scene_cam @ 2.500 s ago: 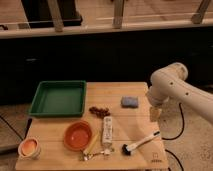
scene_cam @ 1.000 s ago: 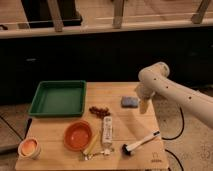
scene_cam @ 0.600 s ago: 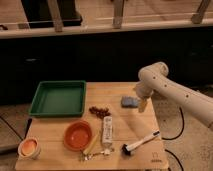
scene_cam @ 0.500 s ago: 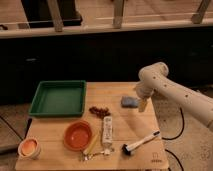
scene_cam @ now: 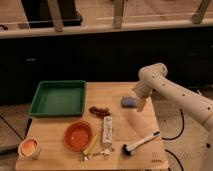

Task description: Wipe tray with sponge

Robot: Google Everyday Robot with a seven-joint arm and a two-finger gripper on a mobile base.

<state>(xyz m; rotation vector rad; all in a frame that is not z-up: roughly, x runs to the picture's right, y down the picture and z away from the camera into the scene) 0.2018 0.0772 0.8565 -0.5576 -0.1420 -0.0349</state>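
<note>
Centre the gripper [scene_cam: 141, 102], already open, over the sponge [scene_cam: 128, 102] just beside it, then descend squarely.

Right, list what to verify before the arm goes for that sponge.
1. Sponge lies flat on the table, nothing on top: ok.
2. Pincer close beside the sponge: ok.
3. Pincer already gripping the sponge: no.
4. Tray bare inside, ready for wiping: ok.
5. Line from sponge to tray: red bits lie near it, so probably lift over: cannot tell.
</note>
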